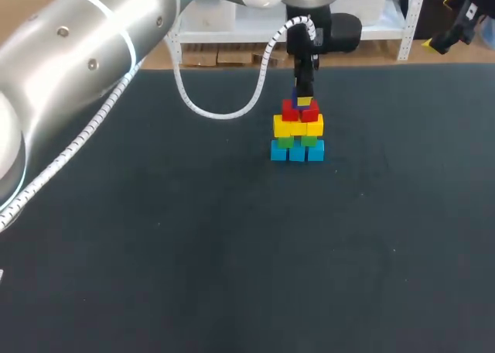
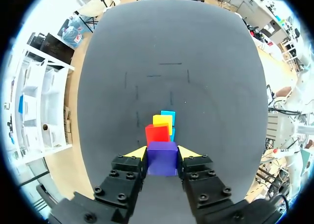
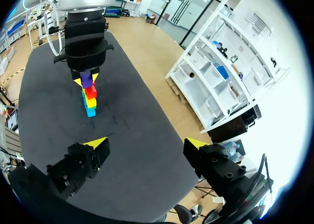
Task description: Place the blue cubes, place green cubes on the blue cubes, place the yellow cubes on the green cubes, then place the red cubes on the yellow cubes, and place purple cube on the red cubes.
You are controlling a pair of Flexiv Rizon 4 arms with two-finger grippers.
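Pinching the purple cube (image 2: 162,160) from both sides with the yellow tips of the left gripper (image 2: 162,154), right over the red cubes (image 2: 156,134), touching or almost, to top the tower. Under those: yellow cubes (image 2: 162,121), green cubes (image 1: 298,142), then blue cubes (image 2: 168,114) on the black table (image 1: 193,252). Looks like the last step; needs a soft let-go. Right gripper (image 3: 146,144) wide open, holding nothing, well apart, out of the way.
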